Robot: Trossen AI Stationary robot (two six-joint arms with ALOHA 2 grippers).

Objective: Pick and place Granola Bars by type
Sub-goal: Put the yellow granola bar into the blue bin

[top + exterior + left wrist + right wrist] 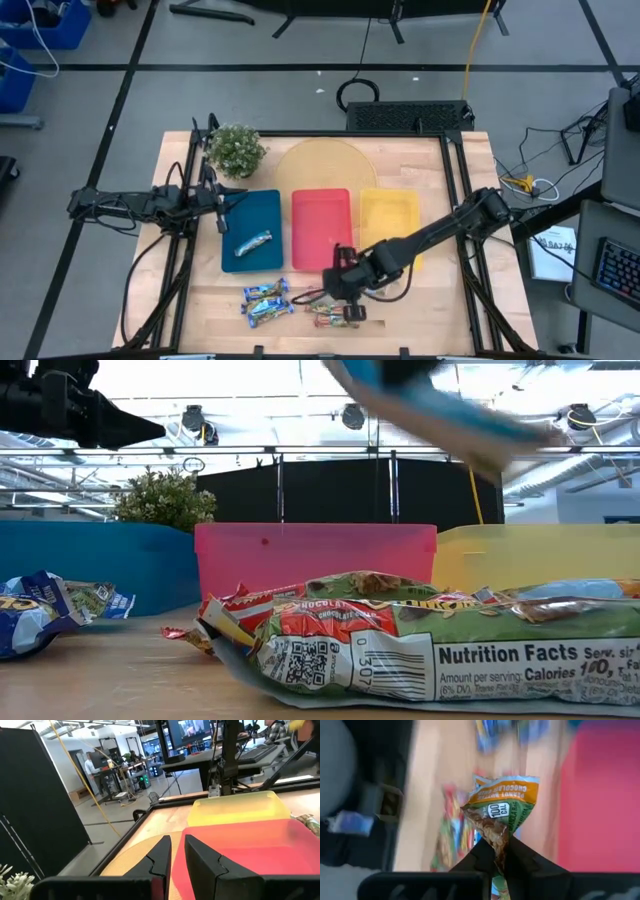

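My right gripper (500, 851) is shut on an orange-teal granola bar (502, 805), just off the red tray's near edge (322, 266). A blurred teal streak high in the low view (430, 400) looks like that bar. One blue-white bar (253, 243) lies flat in the blue tray (262, 210). Three more blue-white bars (266, 292) (270, 310) and red-brown bars (335, 316) lie on the table near its near edge; these fill the low view's foreground (400, 645). My left gripper (177, 855) hovers over the blue tray's left edge (222, 215), open by a narrow gap, holding nothing. My right gripper pinches the orange-teal bar between its two fingers (482, 857) around the middle. One end of the bar sticks out past the fingertips. It looks lifted clear of the table; the place under it is blurred.
Blue, red (320, 215) and yellow (390, 215) trays sit side by side mid-table. A potted plant (236, 148) stands at the far left, a pale round board (320, 165) behind the trays. Bare wood lies right of the loose bars (430, 300). People stand in the room beyond.
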